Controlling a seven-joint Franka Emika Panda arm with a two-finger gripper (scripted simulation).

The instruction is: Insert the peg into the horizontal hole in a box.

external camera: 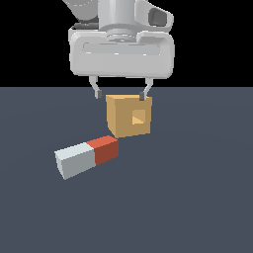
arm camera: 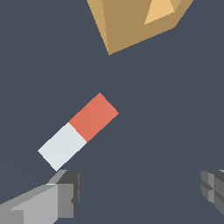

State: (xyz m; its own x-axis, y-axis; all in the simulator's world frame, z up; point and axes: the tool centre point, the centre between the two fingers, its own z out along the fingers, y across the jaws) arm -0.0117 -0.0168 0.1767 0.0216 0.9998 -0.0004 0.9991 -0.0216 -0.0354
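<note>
Gripper (external camera: 121, 94) hangs high over the scene, jaws spread wide, nothing between them. Peg (external camera: 87, 156) lies flat on the dark grey floor (external camera: 197, 207), untouched, just beside the box (external camera: 129, 116). Its red half points at the box's lower corner, grey-white half away from it. In the exterior view the red tip seems to touch the box; the wrist view shows them clearly apart. Hole (external camera: 138, 117) sits in the box face turned toward the exterior view's right, so the peg is not lined up with it. No floor edges or corners in view, so nothing more to place things by.

Risks, judged from here: peg lies skewed to the jaws in the wrist view, so a descent without wrist rotation could clip its corners and spin it away. Grabbing the red half would leave too little free for insertion; the grey end looks the better hold. The box stands near that red end and a finger could bump it, shifting the hole. A tilted grip would likely jam at the hole rim.

Nothing else is seen on the floor; only the box itself crowds the approach.
</note>
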